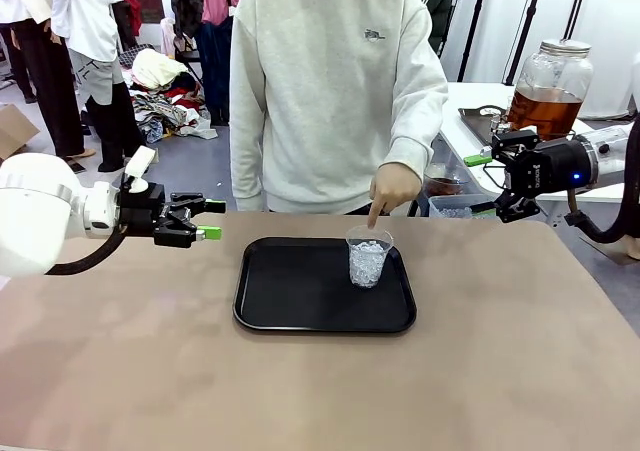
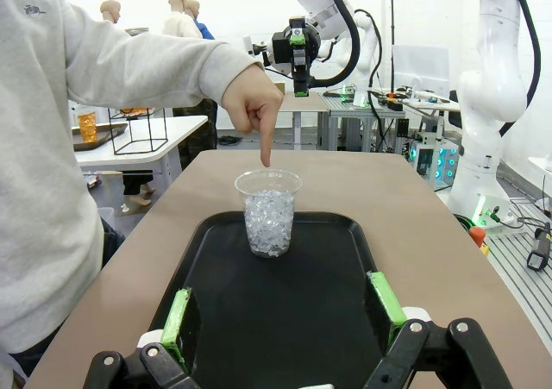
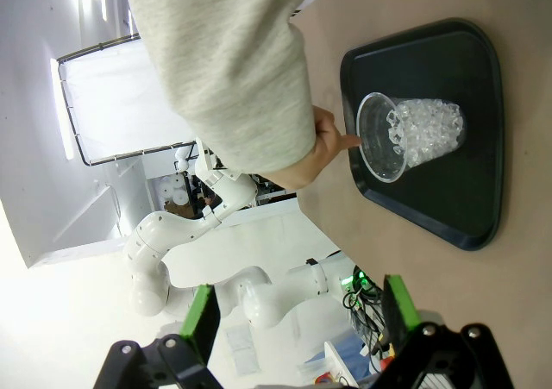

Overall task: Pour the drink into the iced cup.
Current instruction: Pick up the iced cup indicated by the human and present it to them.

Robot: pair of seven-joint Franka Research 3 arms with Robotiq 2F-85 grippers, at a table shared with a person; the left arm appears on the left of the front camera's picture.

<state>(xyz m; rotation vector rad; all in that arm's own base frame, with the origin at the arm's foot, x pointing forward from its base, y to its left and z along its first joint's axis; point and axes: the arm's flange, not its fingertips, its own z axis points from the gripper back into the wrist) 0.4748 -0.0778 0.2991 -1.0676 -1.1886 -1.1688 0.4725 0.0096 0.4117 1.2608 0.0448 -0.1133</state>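
a: where's everything, biggest first?
b: brown counter (image 1: 520,371) up front. the drink (image 1: 543,111) isn't on it. it's in a glass jar (image 1: 553,71) on a white side table (image 1: 462,96) far right, behind the right hand (image 1: 480,184).
a: how'll the jar handle?
b: prob heavy, looks abt half full, so the liquid will slosh. smooth glass, so slippery & breakable. belly looks too wide for the pads imo. narrower neck under the metal lid (image 1: 565,47) seems the best hold. lid's on, has to come off before any pour.
a: looks?
b: rounded, clear, w/ amber-brown tea-like liquid in the lower part.
a: next?
b: black tray (image 1: 300,301) mid-counter. the iced cup (image 1: 368,258) stands upright on its far right part. thin clear plastic, light, prob tips or crushes easily, so pour gently.
a: hands?
b: right hand wide open, empty, in the air near the jar. left hand (image 1: 212,220) also open, nothing in it, above the counter left of the tray.
a: smallest?
b: person's finger (image 1: 377,211), pointing down just over the cup rim.
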